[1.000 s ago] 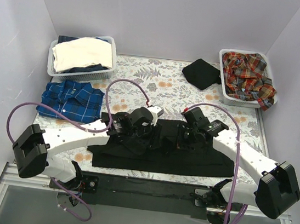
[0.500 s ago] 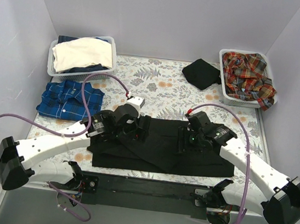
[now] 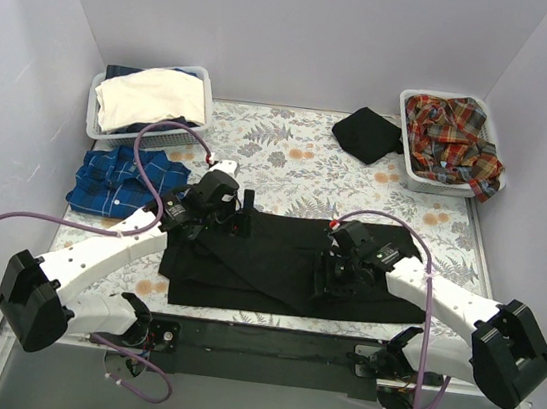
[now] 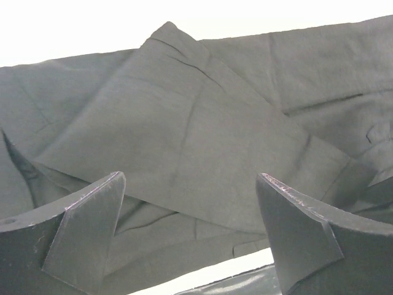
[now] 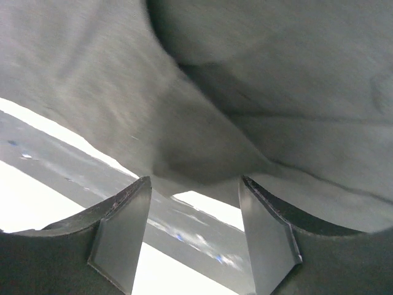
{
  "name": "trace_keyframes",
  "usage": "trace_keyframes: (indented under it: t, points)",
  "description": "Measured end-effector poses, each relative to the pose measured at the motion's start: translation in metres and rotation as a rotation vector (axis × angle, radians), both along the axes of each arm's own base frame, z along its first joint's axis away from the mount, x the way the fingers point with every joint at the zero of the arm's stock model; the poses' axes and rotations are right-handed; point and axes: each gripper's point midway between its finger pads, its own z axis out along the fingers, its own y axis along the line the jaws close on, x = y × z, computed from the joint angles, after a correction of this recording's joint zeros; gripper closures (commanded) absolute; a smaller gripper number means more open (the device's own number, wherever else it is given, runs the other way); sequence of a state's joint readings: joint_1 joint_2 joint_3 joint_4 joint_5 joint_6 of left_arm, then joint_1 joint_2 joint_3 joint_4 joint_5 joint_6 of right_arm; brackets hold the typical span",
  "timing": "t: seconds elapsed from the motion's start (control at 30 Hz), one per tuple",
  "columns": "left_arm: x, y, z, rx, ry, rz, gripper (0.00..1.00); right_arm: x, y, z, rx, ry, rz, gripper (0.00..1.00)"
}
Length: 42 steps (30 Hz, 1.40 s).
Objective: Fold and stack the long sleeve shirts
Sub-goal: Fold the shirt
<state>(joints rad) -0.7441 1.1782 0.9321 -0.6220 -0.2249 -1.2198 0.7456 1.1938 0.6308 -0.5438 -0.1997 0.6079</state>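
Note:
A black long sleeve shirt (image 3: 290, 267) lies spread across the near part of the table, with a flap folded over its middle. My left gripper (image 3: 239, 218) hovers over its upper left part, jaws wide apart and empty. The left wrist view shows the folded black flap (image 4: 202, 135) below the left gripper (image 4: 190, 209). My right gripper (image 3: 328, 272) stands open over the shirt's right half. Its wrist view shows the black cloth (image 5: 245, 92) hem just beyond the right gripper (image 5: 193, 209), nothing held. A folded blue-and-white checked shirt (image 3: 125, 183) lies at the left. Red-orange plaid shirts (image 3: 454, 136) fill the right basket.
A white basket (image 3: 98, 121) at the back left holds cream and dark cloth. A folded black cloth (image 3: 366, 134) lies beside the right basket (image 3: 405, 161). A dark rail (image 3: 265, 343) runs along the table's near edge between the arm bases.
Both grippers have opened and let go of the black cloth. The left one moved left and back from the shirt's middle; the right one moved toward the near edge.

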Motion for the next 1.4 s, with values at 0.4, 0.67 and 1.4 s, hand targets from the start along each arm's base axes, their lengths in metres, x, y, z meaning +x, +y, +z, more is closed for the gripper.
trace_keyframes:
  t: [0.4, 0.67, 1.4]
  points:
    - [0.01, 0.019, 0.0, 0.009, 0.014, 0.069, 0.12, 0.009, 0.029, -0.004, 0.086, 0.01, -0.004, 0.99]
    - [0.022, 0.031, -0.004, 0.009, 0.028, 0.13, 0.12, 0.002, 0.005, 0.048, 0.117, -0.118, -0.051, 0.99]
    - [0.039, 0.028, -0.093, 0.079, 0.254, 0.248, 0.14, -0.082, -0.07, 0.101, 0.163, -0.103, -0.091, 0.99]
